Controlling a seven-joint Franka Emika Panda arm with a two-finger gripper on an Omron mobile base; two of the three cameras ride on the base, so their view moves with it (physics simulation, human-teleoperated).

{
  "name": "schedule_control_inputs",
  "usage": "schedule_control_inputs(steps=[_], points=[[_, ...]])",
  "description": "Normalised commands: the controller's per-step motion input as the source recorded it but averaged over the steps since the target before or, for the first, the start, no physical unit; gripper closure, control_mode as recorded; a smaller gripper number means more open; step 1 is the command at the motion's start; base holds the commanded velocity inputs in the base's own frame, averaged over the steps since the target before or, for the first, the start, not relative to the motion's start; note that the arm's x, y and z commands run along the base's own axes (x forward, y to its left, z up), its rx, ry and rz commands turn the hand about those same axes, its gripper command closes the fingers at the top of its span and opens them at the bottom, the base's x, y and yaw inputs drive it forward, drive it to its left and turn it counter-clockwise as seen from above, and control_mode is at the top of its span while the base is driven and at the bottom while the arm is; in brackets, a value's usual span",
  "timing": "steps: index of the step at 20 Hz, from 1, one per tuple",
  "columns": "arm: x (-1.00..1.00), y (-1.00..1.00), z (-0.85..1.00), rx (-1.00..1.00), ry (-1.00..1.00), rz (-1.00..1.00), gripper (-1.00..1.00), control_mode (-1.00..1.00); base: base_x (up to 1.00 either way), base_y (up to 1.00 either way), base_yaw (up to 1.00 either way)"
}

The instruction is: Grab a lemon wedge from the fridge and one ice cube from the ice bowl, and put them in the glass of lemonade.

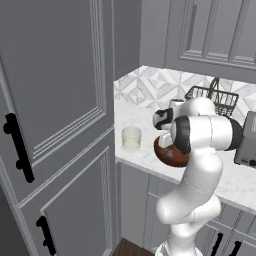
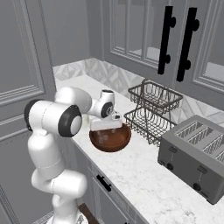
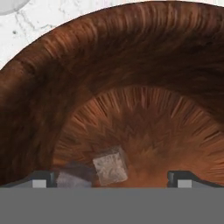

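Observation:
A brown wooden ice bowl [image 1: 170, 156] [image 2: 110, 140] sits on the white marble counter. My gripper [image 3: 111, 179] [image 2: 105, 127] reaches down into it from above. Its fingertips [image 3: 40, 179] stand wide apart, so it is open. Between them, on the bowl's bottom, lies a pale grey ice cube [image 3: 110, 166], untouched by either finger. A second cube [image 3: 72, 178] rests beside the left fingertip. The glass of lemonade [image 1: 131, 138], a short clear tumbler with pale yellowish liquid, stands just left of the bowl near the counter's front edge. The fridge and the lemon wedge are out of view.
A tall panelled grey cabinet [image 1: 50, 125] with black handles borders the counter on the left. Behind the bowl stands a two-tier black wire basket [image 2: 153, 111] [image 1: 214, 97]. A grey toaster [image 2: 197, 153] sits to the right, with wall cabinets [image 2: 144, 30] above.

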Motion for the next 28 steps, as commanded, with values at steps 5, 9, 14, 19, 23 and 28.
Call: schedule_control_inputs(steps=[5,9,14,19,23,28], points=[[0.00,-0.01,-0.08,0.00,0.01,0.06,-1.00,-1.00,0.00,0.00,0.00],[0.00,-0.13,-0.22,0.00,0.00,0.01,-1.00,-1.00,0.00,0.00,0.00],[0.00,-0.18,-0.39,0.01,0.00,0.00,-1.00,-1.00,0.00,0.00,0.00],[0.06,-0.28,-0.04,0.00,-0.02,0.00,-1.00,-1.00,0.00,0.00,0.00],[0.17,-0.31,0.00,0.00,-0.04,0.01,-1.00,-1.00,0.00,0.00,0.00],[0.18,-0.02,0.08,0.00,-0.06,0.03,-1.00,-1.00,0.00,0.00,0.00]])
